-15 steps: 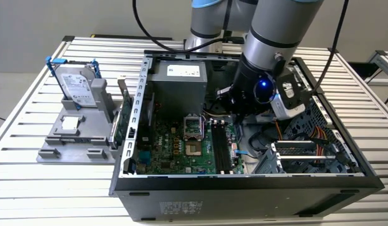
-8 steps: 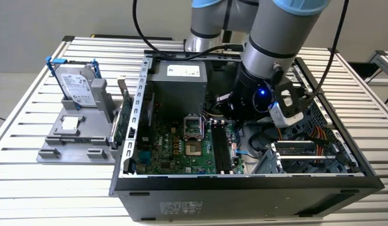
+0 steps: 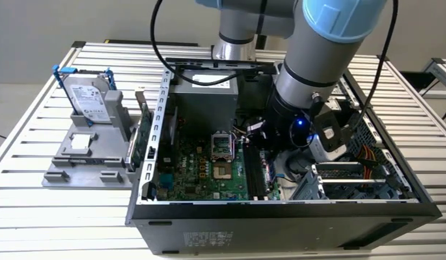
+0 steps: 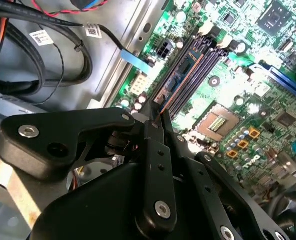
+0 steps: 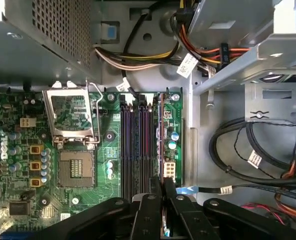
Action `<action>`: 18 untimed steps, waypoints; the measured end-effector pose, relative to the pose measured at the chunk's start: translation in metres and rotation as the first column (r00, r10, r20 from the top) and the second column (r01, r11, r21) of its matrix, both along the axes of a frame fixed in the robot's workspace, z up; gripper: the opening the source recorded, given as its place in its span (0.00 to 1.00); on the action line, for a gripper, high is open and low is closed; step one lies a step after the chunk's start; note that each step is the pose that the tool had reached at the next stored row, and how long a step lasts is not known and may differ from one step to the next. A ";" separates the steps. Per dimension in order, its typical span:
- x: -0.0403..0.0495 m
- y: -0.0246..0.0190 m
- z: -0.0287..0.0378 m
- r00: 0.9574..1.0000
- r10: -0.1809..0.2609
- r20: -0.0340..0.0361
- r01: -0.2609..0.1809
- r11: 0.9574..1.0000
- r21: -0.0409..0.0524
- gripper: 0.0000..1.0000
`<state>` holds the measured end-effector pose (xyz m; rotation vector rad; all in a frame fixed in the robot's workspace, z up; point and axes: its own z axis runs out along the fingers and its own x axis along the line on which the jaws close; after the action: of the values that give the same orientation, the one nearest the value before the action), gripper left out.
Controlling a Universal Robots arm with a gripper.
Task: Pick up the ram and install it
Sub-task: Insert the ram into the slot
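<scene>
Ram is held on edge beside the memory slots of the motherboard, inside the open computer case on the worktop. Gripper fingers are nearly closed on its upper edge. Judged light, stiff and fragile, it is best gripped by bare board edges, not chips.

The arm is built of thick silver-grey tubes with light-blue caps at the joints, narrowing to a black wrist section that carries a small blue light. Black cables loop along it. The gripper is matte black, made of flat angular linkage plates and slim fingers joined by round silver screws.
</scene>
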<state>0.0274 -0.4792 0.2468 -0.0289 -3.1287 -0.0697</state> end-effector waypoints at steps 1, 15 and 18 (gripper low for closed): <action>0.0000 -0.0001 -0.0016 1.000 0.000 0.000 0.000 1.000 0.000 0.00; -0.0007 -0.0022 -0.0181 1.000 0.014 -0.002 -0.014 1.000 0.000 0.00; -0.0013 -0.0026 -0.0198 1.000 0.015 -0.003 -0.015 1.000 0.000 0.00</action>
<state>0.0261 -0.4818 0.2270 -0.0057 -3.1257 -0.0695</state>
